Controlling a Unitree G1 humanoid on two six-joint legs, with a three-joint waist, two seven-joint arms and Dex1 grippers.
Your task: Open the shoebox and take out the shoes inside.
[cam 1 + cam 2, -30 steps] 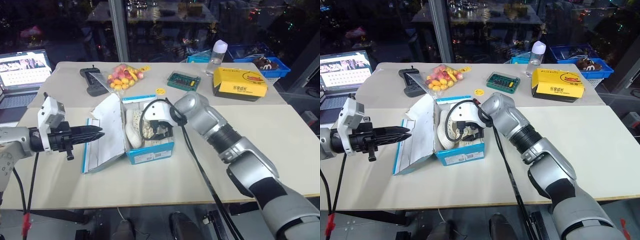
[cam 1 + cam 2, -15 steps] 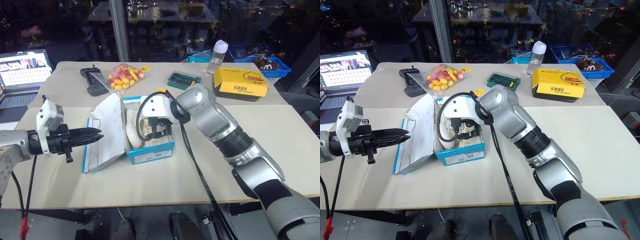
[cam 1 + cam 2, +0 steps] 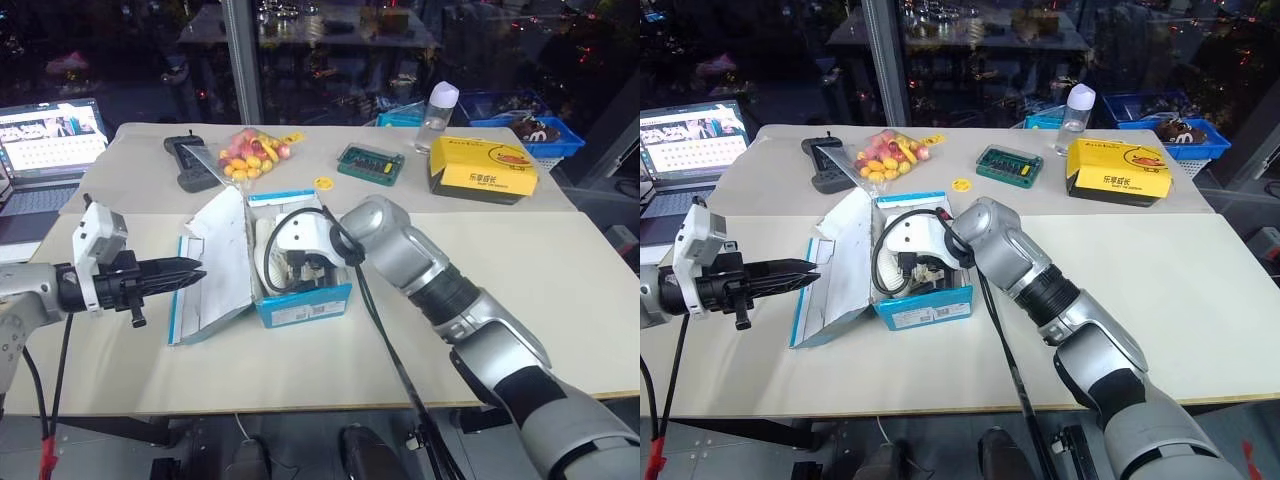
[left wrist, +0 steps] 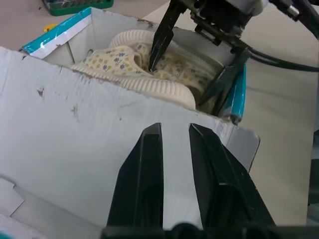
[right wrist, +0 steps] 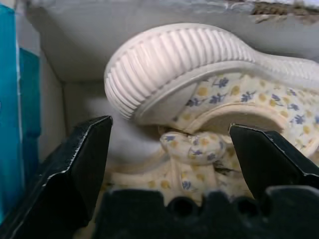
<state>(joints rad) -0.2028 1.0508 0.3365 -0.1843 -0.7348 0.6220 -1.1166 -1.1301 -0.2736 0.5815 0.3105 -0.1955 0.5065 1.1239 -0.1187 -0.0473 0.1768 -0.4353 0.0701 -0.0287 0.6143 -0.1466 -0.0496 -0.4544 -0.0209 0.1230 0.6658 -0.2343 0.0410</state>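
The blue shoebox [image 3: 302, 304] stands open mid-table, its white-lined lid [image 3: 215, 262] swung over to the left. Inside lie the cream shoes [image 5: 185, 63] with ribbed soles and a flowered lining, one on its side. My right gripper [image 5: 169, 134] is open and reaches down into the box, one finger on each side of a shoe [image 4: 149, 84], not closed on it. My left gripper [image 3: 198, 270] is shut and empty, level, its tips at the lid's white inner face; I cannot tell whether they touch.
Behind the box are a bag of toy fruit [image 3: 250, 152], a black controller [image 3: 192, 160], a green case [image 3: 370, 160], a yellow box [image 3: 483, 165], a bottle [image 3: 440, 108] and a blue basket [image 3: 545, 135]. A laptop [image 3: 50, 140] stands far left.
My right hand has shifted a little sideways in the shoebox, over the shoes, still open. The left gripper has stayed by the lid.
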